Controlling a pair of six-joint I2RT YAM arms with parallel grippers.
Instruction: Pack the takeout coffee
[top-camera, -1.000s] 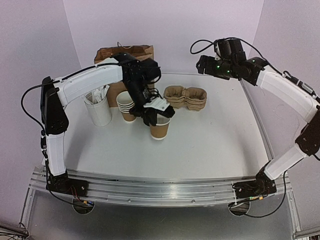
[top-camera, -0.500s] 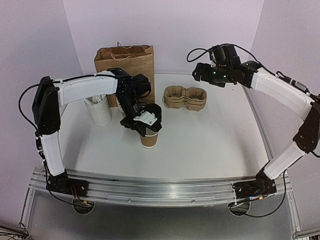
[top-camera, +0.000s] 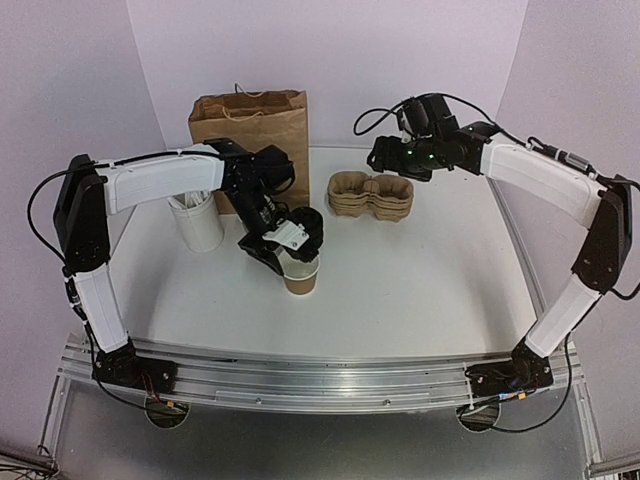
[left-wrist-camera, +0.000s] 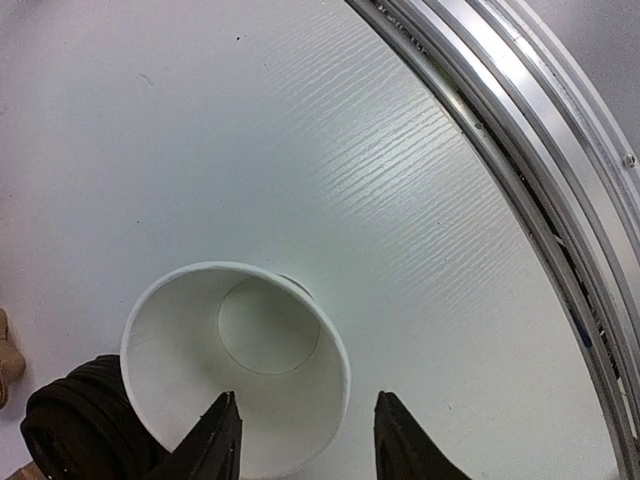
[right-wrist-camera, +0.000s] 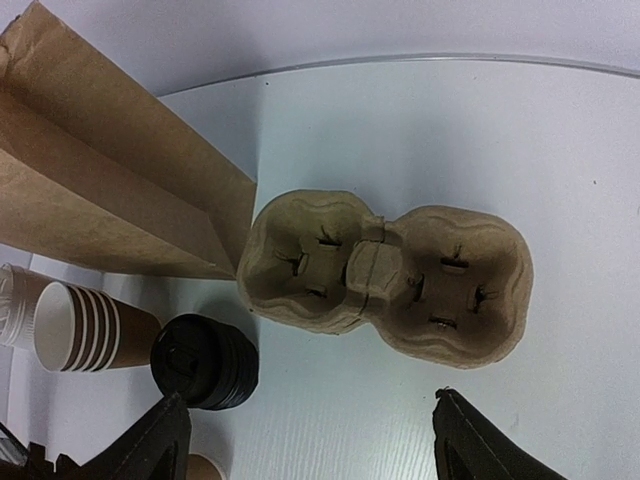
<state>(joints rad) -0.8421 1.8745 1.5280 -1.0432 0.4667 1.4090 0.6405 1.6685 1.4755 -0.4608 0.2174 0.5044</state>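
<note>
Paper cup (top-camera: 300, 282) — open-topped, upright on tabletop (top-camera: 420, 280) | left pincer (left-wrist-camera: 306, 398) spread, over cup's rim | right pincer (right-wrist-camera: 307, 398) spread — well beyond cup

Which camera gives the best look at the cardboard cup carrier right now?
Right wrist: it looks down into the cup carrier, with both pockets and the centre tab large in frame. Top external shows the cup carrier small and at an angle, right of the paper bag. Left wrist shows nothing recognisable of it.

free: table (top-camera: 430, 290) front and right | blocked: brown cup (top-camera: 300, 283) centre, paper bag (top-camera: 250, 118), white cup (top-camera: 200, 230), cup carrier (top-camera: 371, 195) behind
</note>
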